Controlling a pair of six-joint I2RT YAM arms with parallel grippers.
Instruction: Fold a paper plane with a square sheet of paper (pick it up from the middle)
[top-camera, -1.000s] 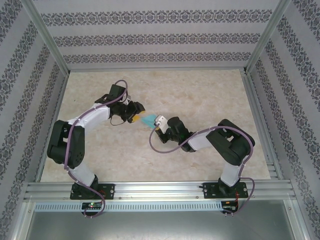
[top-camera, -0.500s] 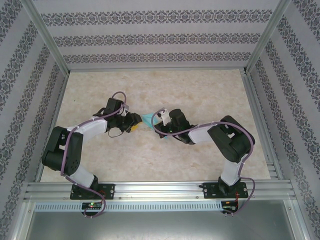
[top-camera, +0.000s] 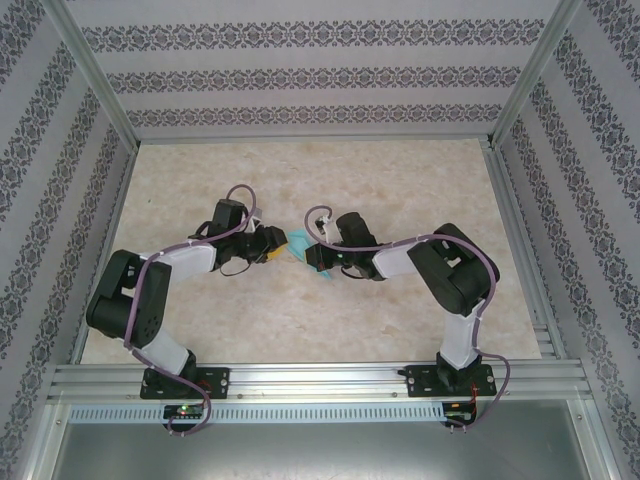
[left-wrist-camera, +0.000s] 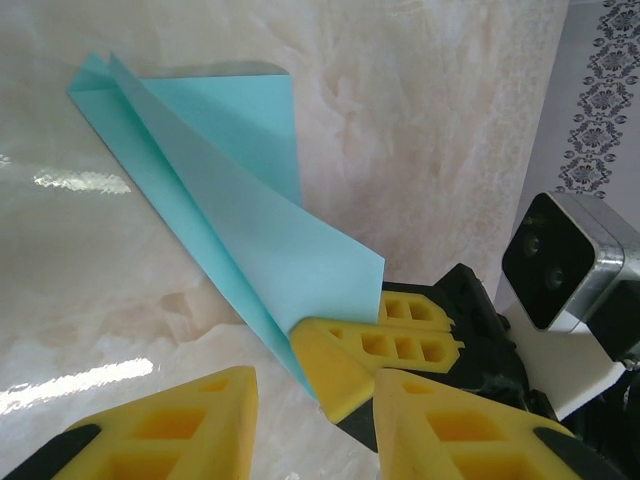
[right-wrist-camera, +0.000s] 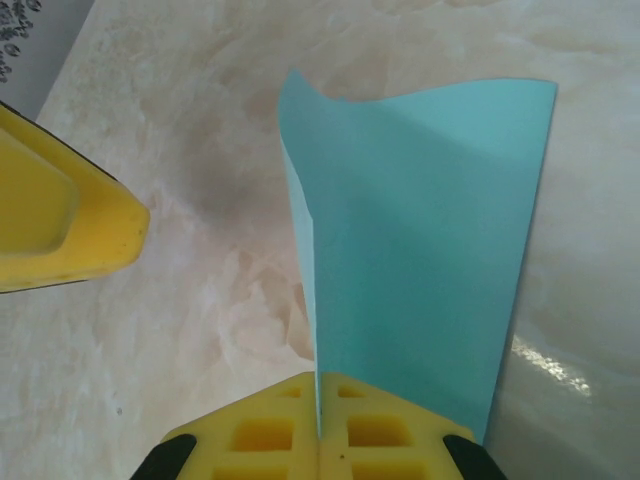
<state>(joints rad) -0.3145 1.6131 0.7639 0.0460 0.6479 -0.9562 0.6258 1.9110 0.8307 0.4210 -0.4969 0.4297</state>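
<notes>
Right end effector (right-wrist-camera: 320, 405) pinches turquoise paper (right-wrist-camera: 420, 240) folded to a point.

Editor: Overhead, the sheet of paper (top-camera: 299, 242) shows as a teal sliver between the left end effector (top-camera: 272, 246) and the right end effector (top-camera: 313, 246). Its folds are too small to make out there.

Photographer: From the left wrist, the sheet's near corner goes behind the right end effector's yellow fingers (left-wrist-camera: 345, 360). The left arm's own fingers (left-wrist-camera: 160, 430) are cut by the bottom edge.

Editor: From the right wrist, the sheet's lower edge vanishes between the pinched fingers (right-wrist-camera: 280, 435), themselves cropped below.

Photographer: Whether the left fingers touch the paper cannot be told.
</notes>
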